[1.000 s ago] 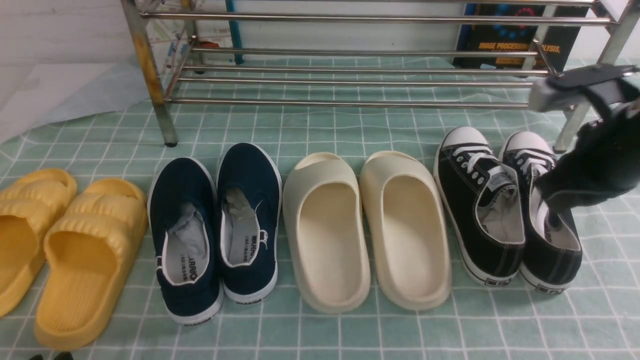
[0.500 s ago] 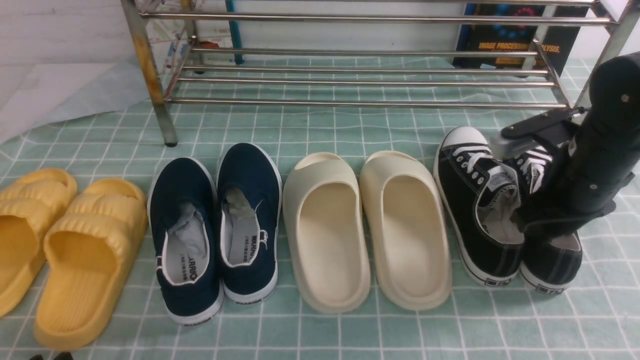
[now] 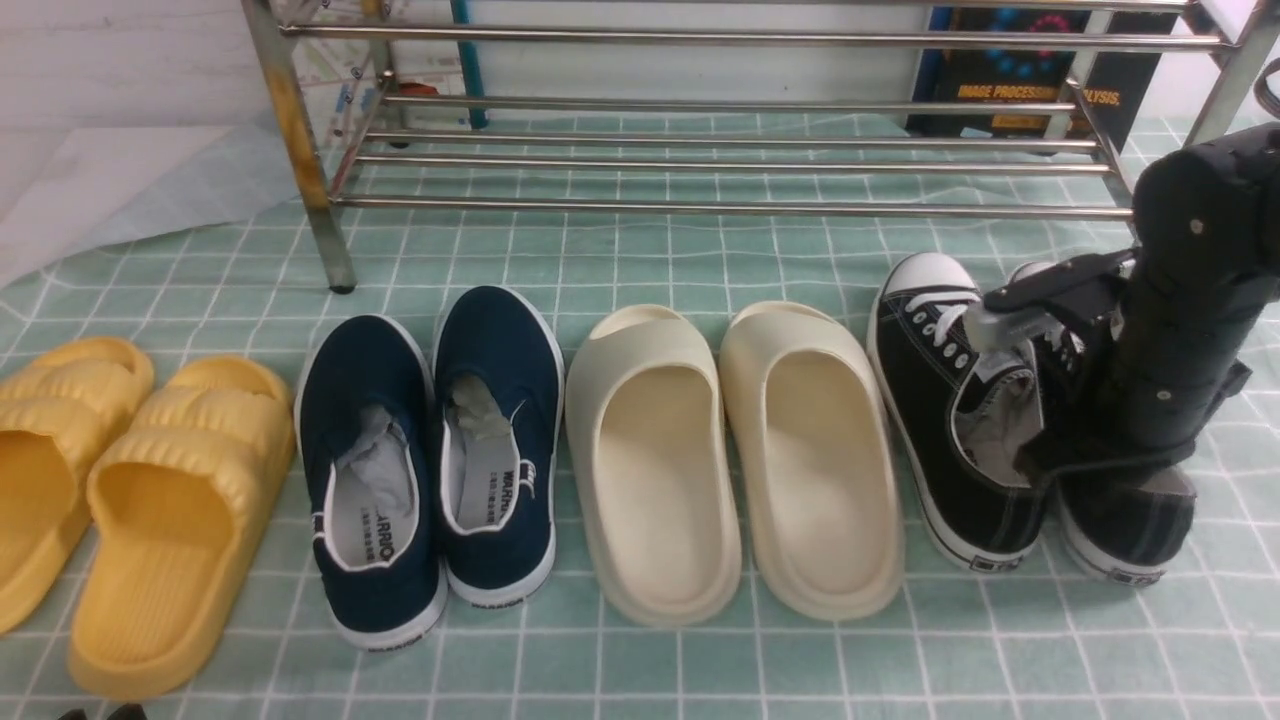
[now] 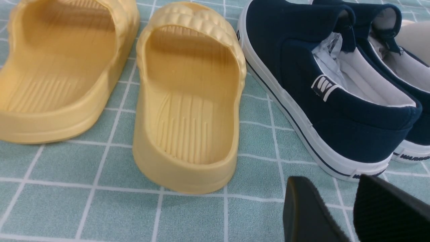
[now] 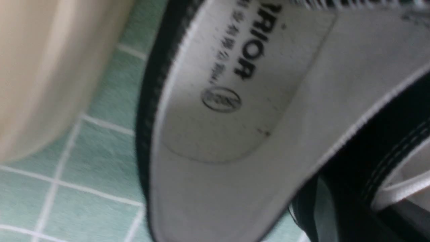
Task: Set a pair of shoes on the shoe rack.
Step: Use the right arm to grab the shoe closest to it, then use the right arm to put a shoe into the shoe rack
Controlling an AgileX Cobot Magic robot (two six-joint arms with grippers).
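Left gripper point(image 4: 336, 181): lowest and nearest, over the green checked cloth point(image 3: 640, 670), fingers apart, nothing between them. Yellow slides point(image 3: 170, 480) and navy slip-ons point(image 3: 500, 350) lie just ahead of it.

One row on the cloth, left to right: yellow slides, navy slip-ons, cream slides point(image 3: 650, 480), sneakers point(image 3: 920, 410). All toes point at the rack point(image 3: 700, 208).

Sneakers: right end of the row, on the cloth in front of the rack, not on it.

Right gripper point(image 3: 1050, 465): upright, its tip between the two sneakers at their openings. Fingertips are hidden; jaws are closed together, apparently pinching the right sneaker's inner collar edge. The left sneaker's collar bends toward it.

A book point(image 3: 1000, 70) stands behind the rack's right end.
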